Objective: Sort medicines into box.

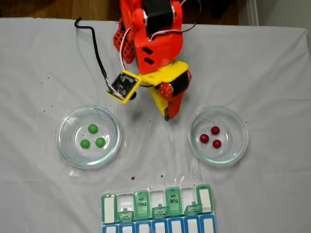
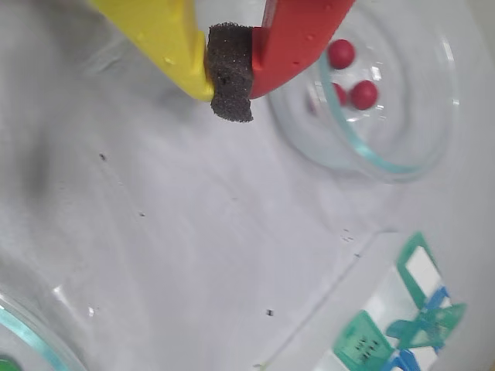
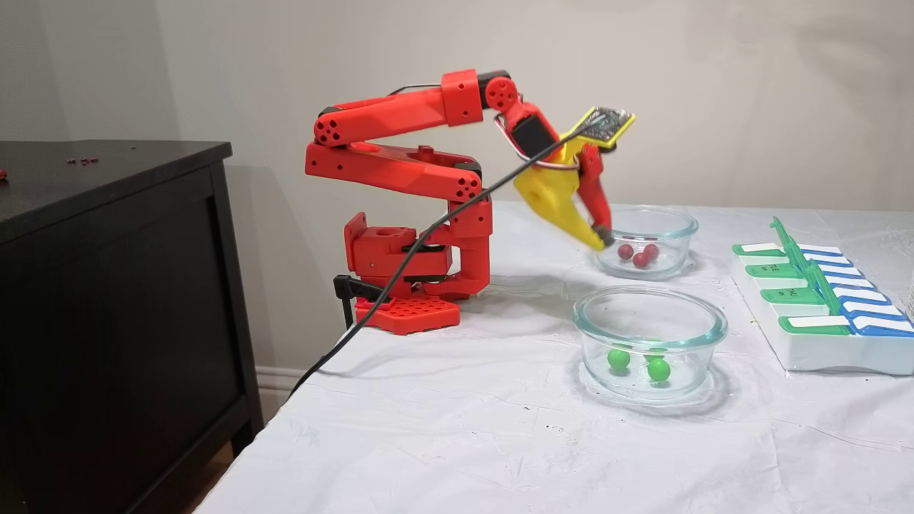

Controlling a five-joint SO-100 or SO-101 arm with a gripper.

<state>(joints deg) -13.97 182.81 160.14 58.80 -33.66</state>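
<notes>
1. Evidently the gripper (image 2: pixel 230 81) is hanging above the bare cloth between the two dishes, its yellow and red jaws pressing together on their own foam pad (image 2: pixel 231 97) and carrying nothing.
2. Three red balls (image 1: pixel 211 137) are sitting in the right-hand dish (image 1: pixel 238 145) of the top-down fixed view, three green balls (image 1: pixel 92 137) in the left dish (image 1: pixel 65 145), keeping colours apart.
3. Several lids of the box (image 1: pixel 158 211) are standing open, probably for easy dropping.

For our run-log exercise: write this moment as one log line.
gripper: shut, empty, above cloth | red balls: three in dish | green balls: three in dish | box: no balls seen
</notes>
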